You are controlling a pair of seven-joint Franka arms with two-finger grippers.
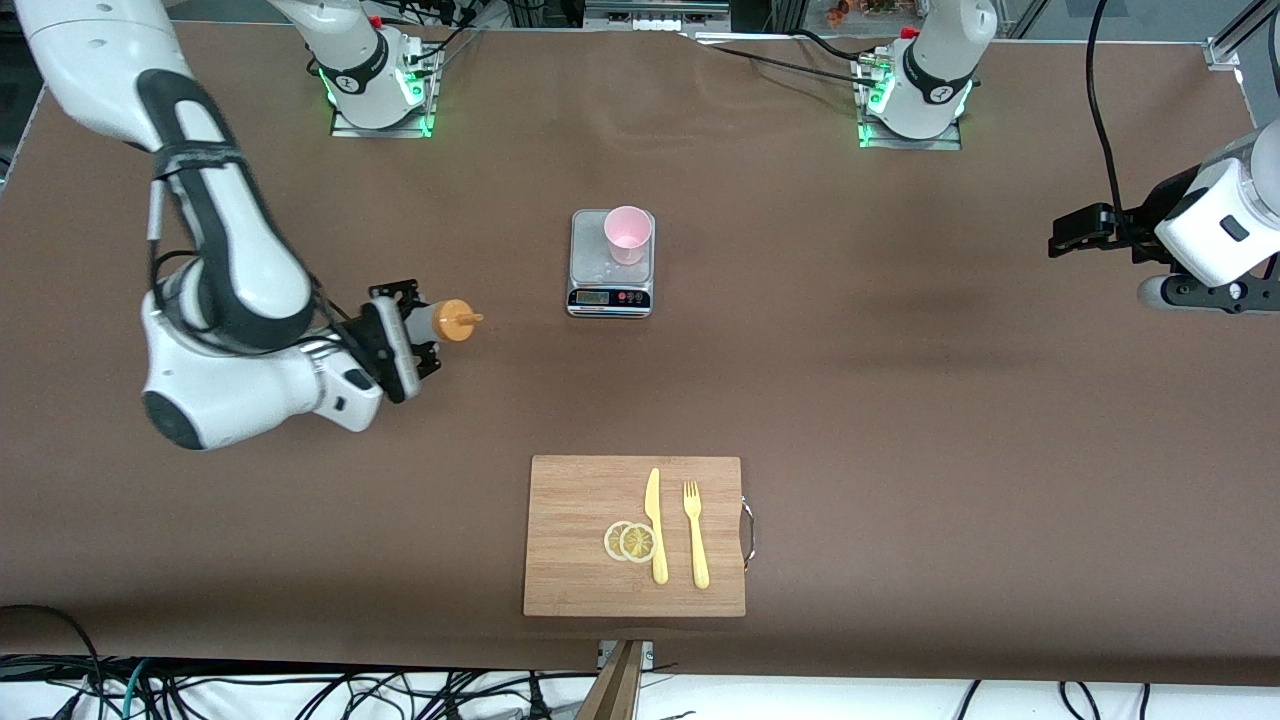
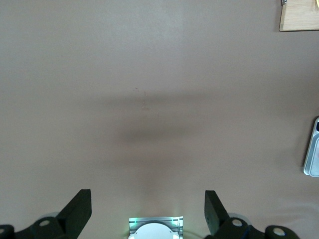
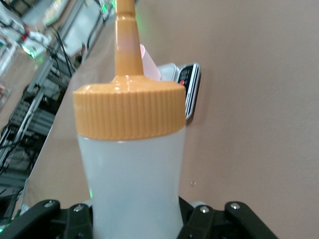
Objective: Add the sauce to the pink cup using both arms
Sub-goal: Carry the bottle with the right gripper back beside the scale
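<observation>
My right gripper (image 1: 410, 332) is shut on the sauce (image 1: 452, 322), a whitish squeeze bottle with an orange nozzle cap. It holds the bottle tilted almost flat above the table, nozzle toward the pink cup (image 1: 627, 235). The cup stands upright on a small silver scale (image 1: 611, 290) in the middle of the table. In the right wrist view the sauce (image 3: 132, 164) fills the space between the jaws of my right gripper (image 3: 134, 221), and the pink cup (image 3: 149, 67) shows past the nozzle. My left gripper (image 1: 1212, 293) is open and empty, waiting high over the left arm's end of the table (image 2: 148, 209).
A wooden cutting board (image 1: 580, 520) lies nearer the front camera than the scale, with a yellow knife (image 1: 655, 525), a yellow fork (image 1: 695, 535) and lemon slices (image 1: 630, 541) on it. The scale's edge (image 2: 313, 149) and a board corner (image 2: 299, 15) show in the left wrist view.
</observation>
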